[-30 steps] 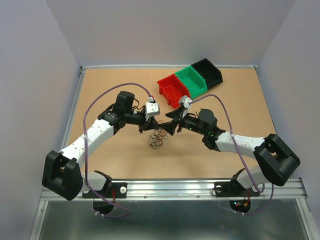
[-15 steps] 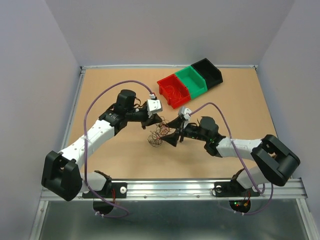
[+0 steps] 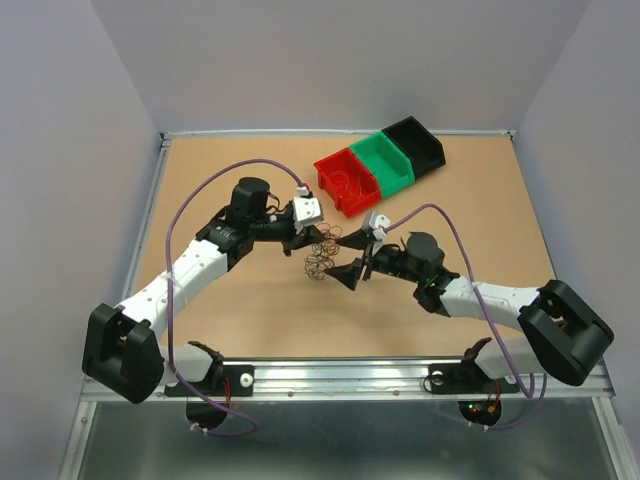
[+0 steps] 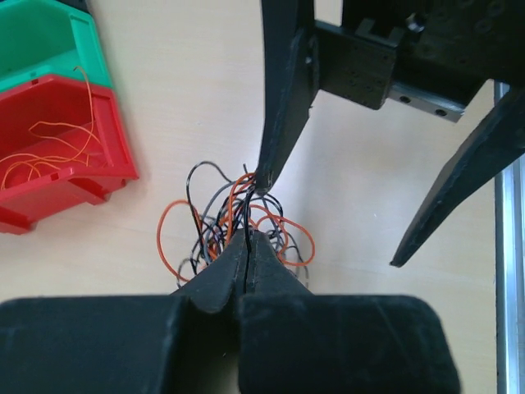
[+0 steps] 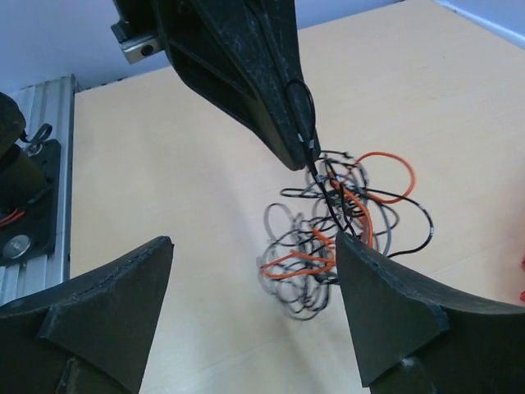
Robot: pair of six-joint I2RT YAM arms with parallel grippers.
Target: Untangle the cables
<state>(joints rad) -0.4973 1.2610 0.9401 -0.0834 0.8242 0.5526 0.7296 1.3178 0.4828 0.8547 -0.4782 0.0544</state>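
The cables (image 3: 318, 260) are a small clump of red-orange, black and dark thin wires. It hangs from my left gripper (image 3: 311, 239), which is shut on a black wire at the clump's top. In the left wrist view the shut jaws (image 4: 248, 245) pinch that wire, with the clump (image 4: 234, 217) just beyond. My right gripper (image 3: 340, 258) is open wide beside the clump, on its right. In the right wrist view its fingertips (image 5: 254, 240) stand apart and empty. The clump (image 5: 336, 234) lies close to the right finger (image 5: 394, 312), well above the table.
A red bin (image 3: 338, 198) holding loose orange wires, a green bin (image 3: 392, 172) and a black bin (image 3: 425, 150) stand in a row at the back right. The red bin (image 4: 78, 185) and green bin (image 4: 97, 61) also show in the left wrist view.
My left gripper has carried the clump up and away from the near edge. My right gripper has opened wide and now stands beside the clump.
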